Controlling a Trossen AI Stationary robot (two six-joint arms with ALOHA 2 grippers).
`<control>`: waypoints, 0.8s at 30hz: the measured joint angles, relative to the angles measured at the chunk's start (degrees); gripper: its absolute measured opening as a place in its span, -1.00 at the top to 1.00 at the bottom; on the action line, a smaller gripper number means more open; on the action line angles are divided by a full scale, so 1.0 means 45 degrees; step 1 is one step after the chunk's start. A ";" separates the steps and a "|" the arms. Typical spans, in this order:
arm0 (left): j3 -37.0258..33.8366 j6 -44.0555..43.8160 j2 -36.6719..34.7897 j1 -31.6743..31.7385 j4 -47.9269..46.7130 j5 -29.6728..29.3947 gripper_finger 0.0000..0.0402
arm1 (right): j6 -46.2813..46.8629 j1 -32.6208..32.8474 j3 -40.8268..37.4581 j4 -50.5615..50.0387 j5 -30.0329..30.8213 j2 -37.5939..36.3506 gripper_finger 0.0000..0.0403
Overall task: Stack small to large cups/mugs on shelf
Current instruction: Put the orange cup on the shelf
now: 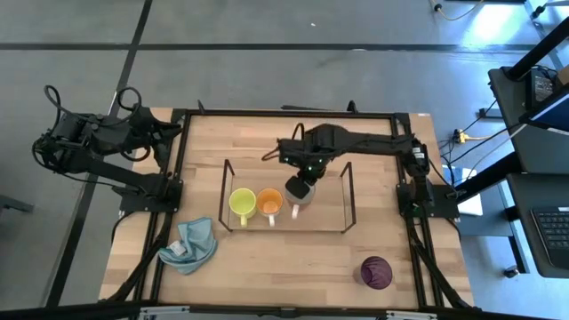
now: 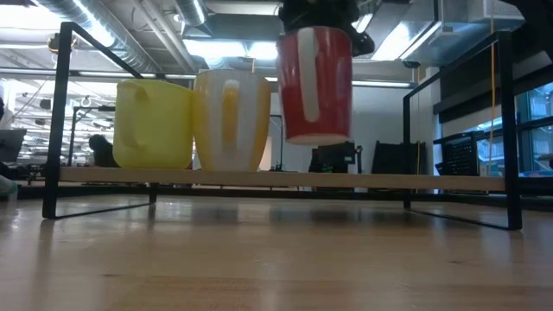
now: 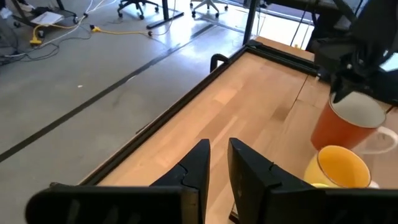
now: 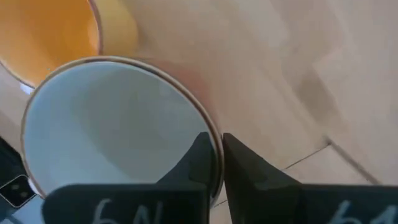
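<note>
The black wire shelf (image 1: 347, 188) stands mid-table with a wooden board (image 2: 363, 180). A yellow-green mug (image 1: 242, 204) and an orange-lined mug (image 1: 269, 203) rest side by side on their bases on that board. My right gripper (image 1: 300, 185) is above the shelf, just right of them, shut on a third mug (image 2: 317, 82) that is white inside and red-orange outside. The dark purple cup (image 1: 375, 271) stands upright near the table's near right corner. My left gripper (image 3: 219, 158) waits at the far left edge, fingers nearly together, holding nothing. My right gripper pinches the mug's wall at the rim (image 4: 214, 138), one finger (image 4: 198, 158) inside the hollow and one outside. It comes from above, pointing down. The mug hangs upright, its white handle (image 2: 287, 73) toward the near edge and its base (image 2: 315, 138) clear above the board.
A light blue cloth (image 1: 191, 246) lies crumpled near the table's near left. The shelf's upright wire ends (image 2: 510, 130) flank the board, and the stretch of board (image 2: 432, 180) right of the held mug is bare. A black metal frame (image 1: 182, 160) borders the table.
</note>
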 joint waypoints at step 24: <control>0.0000 -0.0007 -0.0014 0.0000 -0.0653 0.0233 0.75 | 0.0437 0.1205 -0.1143 0.0835 0.0672 0.0019 0.89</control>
